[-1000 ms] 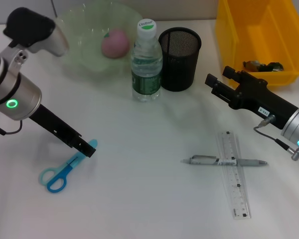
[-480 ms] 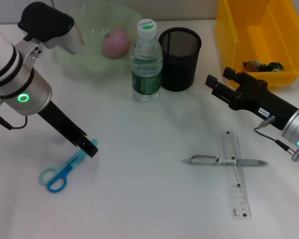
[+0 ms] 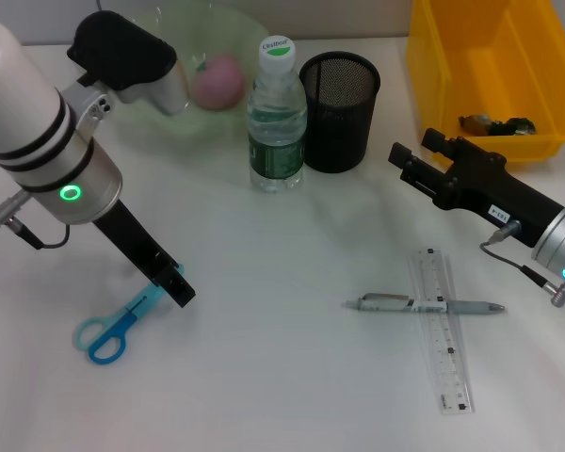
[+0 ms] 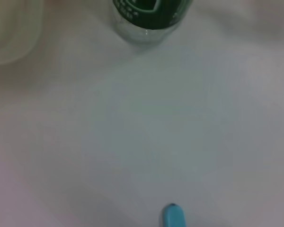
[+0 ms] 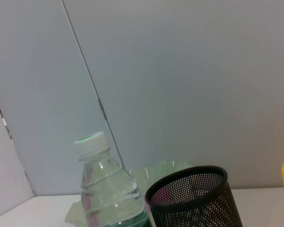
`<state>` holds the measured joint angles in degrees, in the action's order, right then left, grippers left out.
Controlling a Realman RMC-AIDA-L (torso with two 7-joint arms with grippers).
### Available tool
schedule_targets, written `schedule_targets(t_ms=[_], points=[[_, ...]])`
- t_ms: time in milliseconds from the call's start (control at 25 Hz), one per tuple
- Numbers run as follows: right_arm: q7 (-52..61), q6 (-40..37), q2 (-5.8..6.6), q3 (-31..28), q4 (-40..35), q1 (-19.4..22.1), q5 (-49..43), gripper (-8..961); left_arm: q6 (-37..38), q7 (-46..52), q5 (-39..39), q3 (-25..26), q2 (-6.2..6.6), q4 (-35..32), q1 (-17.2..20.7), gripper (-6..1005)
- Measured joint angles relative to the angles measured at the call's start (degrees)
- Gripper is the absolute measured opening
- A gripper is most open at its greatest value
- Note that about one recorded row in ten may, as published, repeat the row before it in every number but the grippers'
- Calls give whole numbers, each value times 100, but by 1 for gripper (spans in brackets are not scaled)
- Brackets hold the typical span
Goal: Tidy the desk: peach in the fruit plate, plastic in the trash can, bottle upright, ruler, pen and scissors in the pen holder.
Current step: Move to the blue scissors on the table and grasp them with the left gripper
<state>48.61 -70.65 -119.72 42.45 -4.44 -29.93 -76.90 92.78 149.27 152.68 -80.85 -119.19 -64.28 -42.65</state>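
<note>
Silver wrists, one green and one blue ring light, black grippers, thin black cables, white forearm black-banded.

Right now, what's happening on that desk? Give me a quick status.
Left hand down at the scissors' blade tip. Right hand idle near the yellow bin. Pen and ruler not yet in the holder.

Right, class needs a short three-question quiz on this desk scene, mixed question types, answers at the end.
1. True or false: the peach already lies in the fruit plate.
2. What lies across the ruler? A) scissors B) pen C) bottle
3. Fill in: the left gripper is down at the tip of the blue ____.

Key
1. True.
2. B, the pen.
3. Scissors; the right gripper hangs near the yellow bin.
</note>
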Motion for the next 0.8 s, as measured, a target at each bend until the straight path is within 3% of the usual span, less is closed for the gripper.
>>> schedule_targets(t_ms=[800], points=[[0, 46, -8, 0, 14, 23, 0, 653, -114, 272, -41, -467, 1, -53, -36, 804]])
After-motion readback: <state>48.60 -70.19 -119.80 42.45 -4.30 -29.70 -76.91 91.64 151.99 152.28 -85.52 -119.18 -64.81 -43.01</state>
